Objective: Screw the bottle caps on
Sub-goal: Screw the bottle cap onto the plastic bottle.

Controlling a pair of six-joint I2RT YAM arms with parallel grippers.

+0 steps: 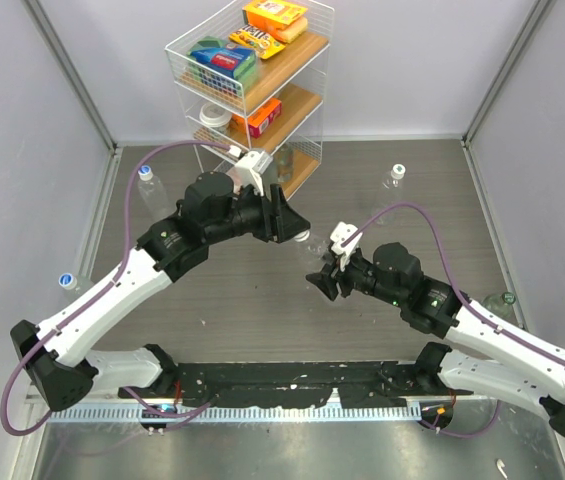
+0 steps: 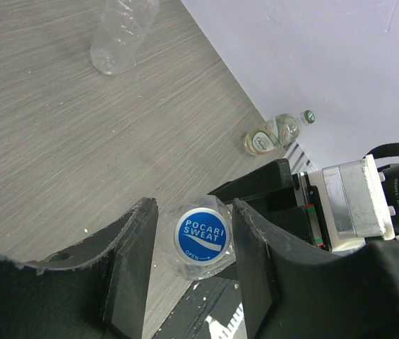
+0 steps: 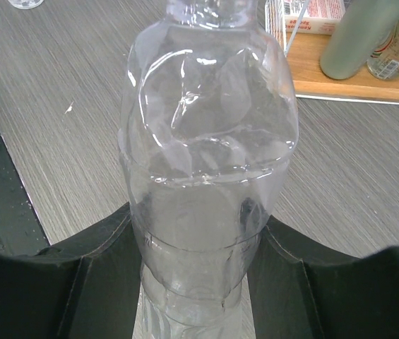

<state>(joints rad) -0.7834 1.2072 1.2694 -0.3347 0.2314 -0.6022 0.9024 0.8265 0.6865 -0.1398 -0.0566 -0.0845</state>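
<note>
My right gripper (image 1: 320, 280) is shut on the ribbed body of a clear bottle (image 3: 206, 155), with the fingers (image 3: 100, 268) pressed against both its sides. The bottle (image 1: 312, 245) points up and away toward my left gripper (image 1: 300, 230). A round blue-topped bottle cap (image 2: 201, 236) marked "Pocari Sweat" sits on that bottle's neck. It lies between the tips of my left gripper (image 2: 195, 220). The jaws stand open, with a narrow gap on each side of the cap. Whether the cap is screwed tight cannot be seen.
A wire rack (image 1: 252, 80) with wooden shelves and boxes stands at the back. Other clear bottles stand or lie at the left (image 1: 149, 190), far left edge (image 1: 67, 283), back right (image 1: 394, 180) and right edge (image 1: 499, 300). The left wrist view shows two more bottles (image 2: 121, 35) (image 2: 273, 134).
</note>
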